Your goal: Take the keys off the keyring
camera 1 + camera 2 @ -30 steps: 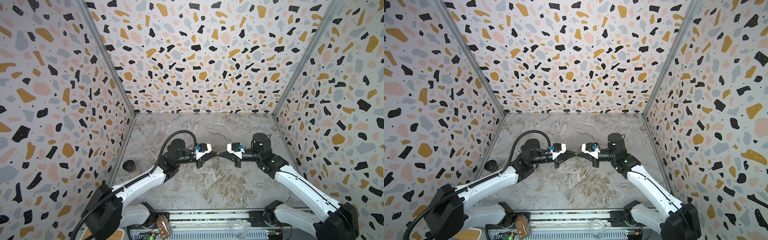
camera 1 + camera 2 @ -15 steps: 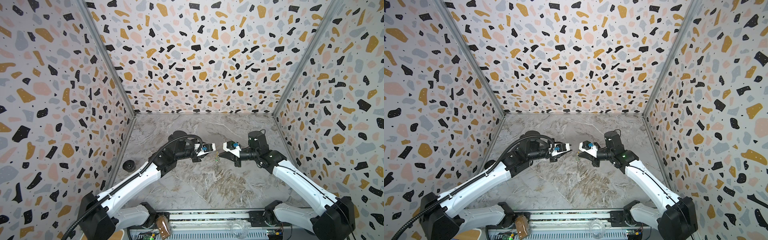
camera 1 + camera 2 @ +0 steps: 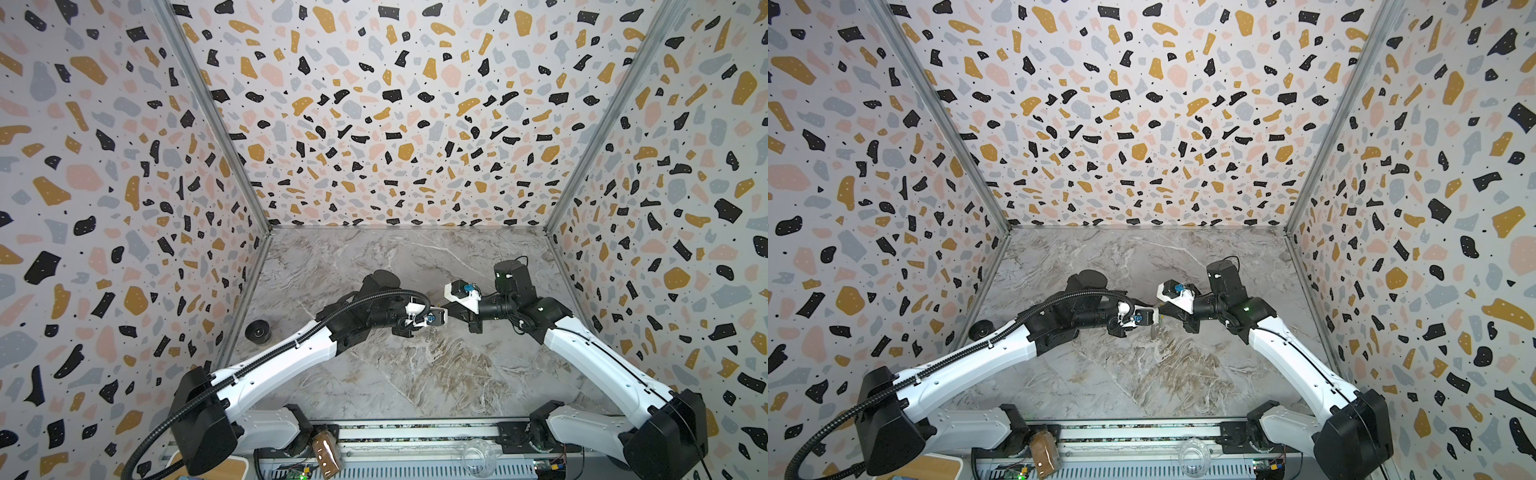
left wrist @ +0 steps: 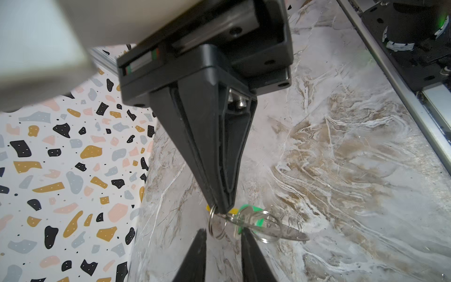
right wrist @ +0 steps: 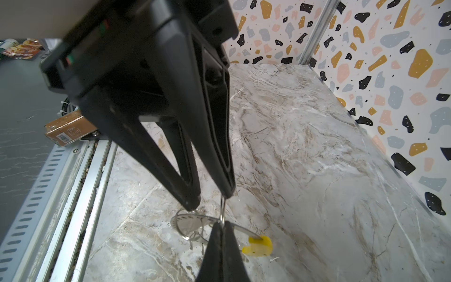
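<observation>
Above the marble floor right of centre, my left gripper (image 3: 442,317) (image 3: 1156,320) and right gripper (image 3: 447,310) (image 3: 1161,314) meet tip to tip. The right gripper (image 5: 220,228) (image 4: 222,207) is shut on the thin grey keyring (image 5: 181,216), beside its yellow sleeve (image 5: 258,244). Small silvery keys (image 5: 190,240) hang under the hoop; one carries a green tag (image 4: 255,219). My left gripper (image 4: 223,240) (image 5: 208,199) stands a little open. A small split ring (image 4: 210,223) lies in its gap, and one fingertip (image 4: 245,234) touches the green tag.
A dark tape roll (image 3: 257,331) (image 3: 980,329) sits by the left wall. A brown box (image 3: 326,451) and a clear glass (image 3: 478,457) lie on the front rail (image 5: 80,171). Terrazzo walls close in three sides.
Both grippers have edged toward each other. The left arm has stretched out, the right arm has edged left, and the tips still meet.
</observation>
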